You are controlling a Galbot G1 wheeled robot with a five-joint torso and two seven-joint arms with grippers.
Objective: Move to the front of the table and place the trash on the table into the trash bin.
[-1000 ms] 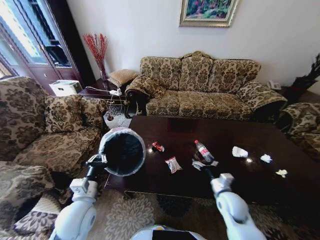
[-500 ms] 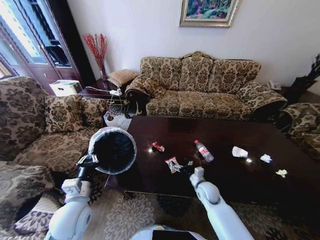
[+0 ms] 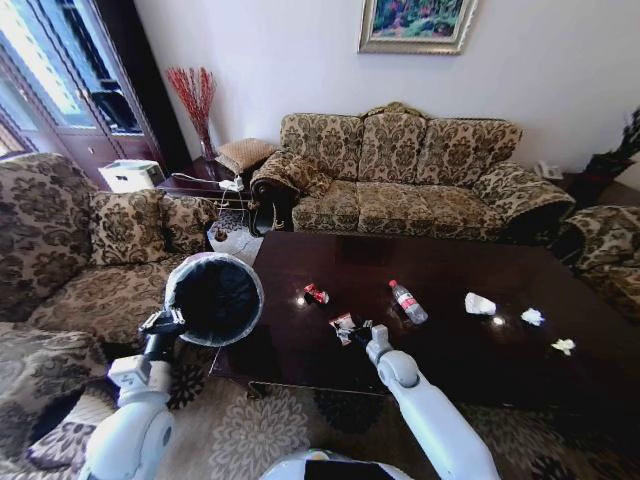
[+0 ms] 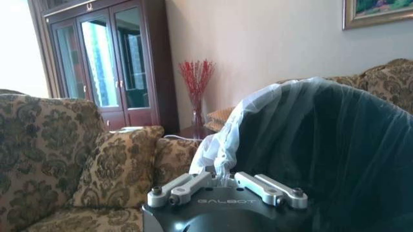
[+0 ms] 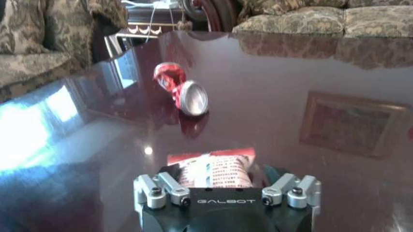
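The right gripper (image 5: 216, 181) is closing around 1 red-and-white snack wrapper (image 5: 214, 170) low over the table (image 3: 450, 350) near its front edge. The left gripper (image 4: 223, 186) pinches the bag-lined rim of 1 trash bin (image 3: 214, 299), held tilted off the table's left edge. Farther in lie 1 crushed red can (image 5: 181, 92), 1 bottle (image 3: 407, 301), then 3 paper wads (image 3: 479, 304) toward the right edge.

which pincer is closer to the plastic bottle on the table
Right. The right pincer is at a snack wrapper, just beside the bottle. The left pincer holds the trash bin off the table's end.
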